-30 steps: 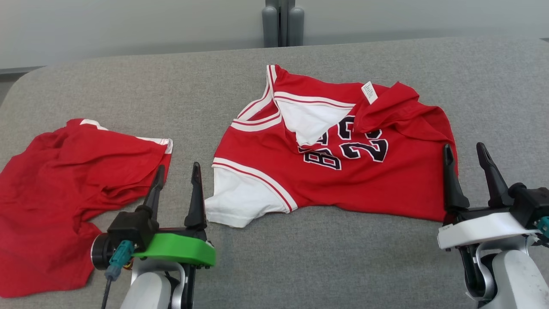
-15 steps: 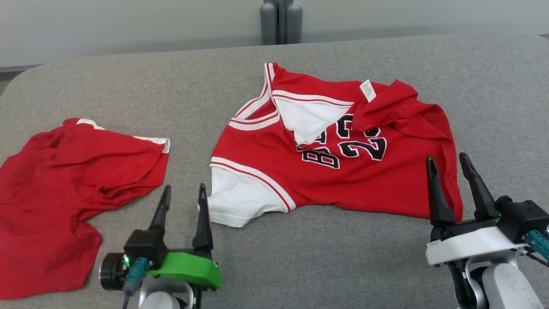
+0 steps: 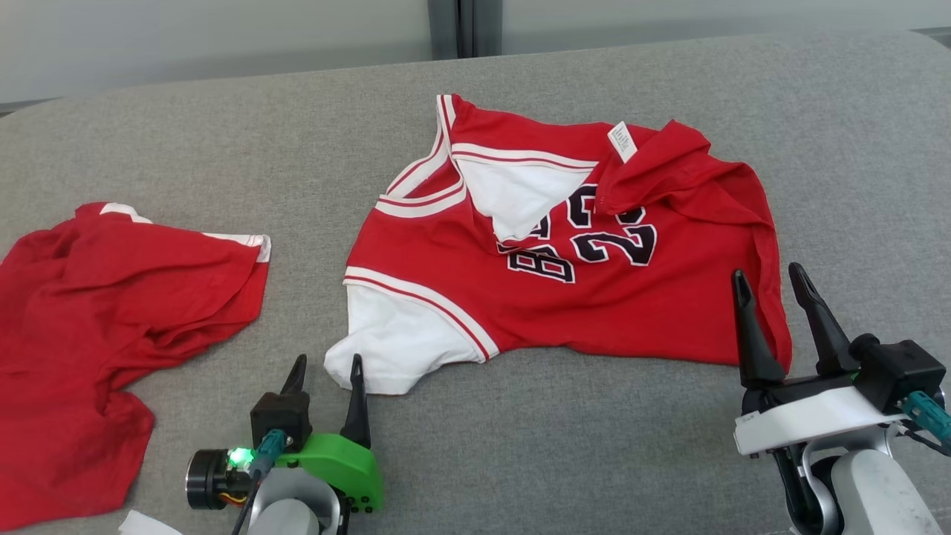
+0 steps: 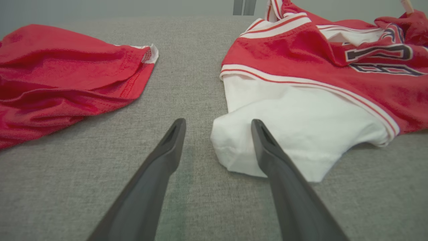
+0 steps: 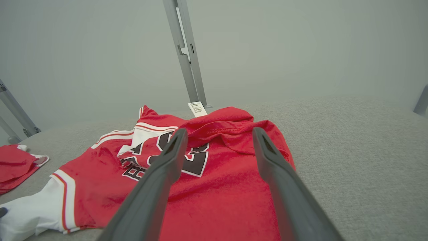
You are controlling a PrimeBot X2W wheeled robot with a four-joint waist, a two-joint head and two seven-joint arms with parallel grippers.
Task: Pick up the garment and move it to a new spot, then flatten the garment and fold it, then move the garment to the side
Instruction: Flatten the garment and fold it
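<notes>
Grab time, I think: the wide-open left tool (image 3: 328, 360) and right tool (image 3: 767, 271) must next pinch the shirt (image 3: 654, 305) edge.

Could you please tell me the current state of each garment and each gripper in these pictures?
Jersey: lying on the grey table, rumpled, not folded; far right corner flopped over, label showing.
Red garment: crumpled at the table's left, no gripper on it.
Left gripper: open, holding nothing, fingertips low by the white sleeve.
Right gripper: open, holding nothing, at the jersey's right edge.
</notes>
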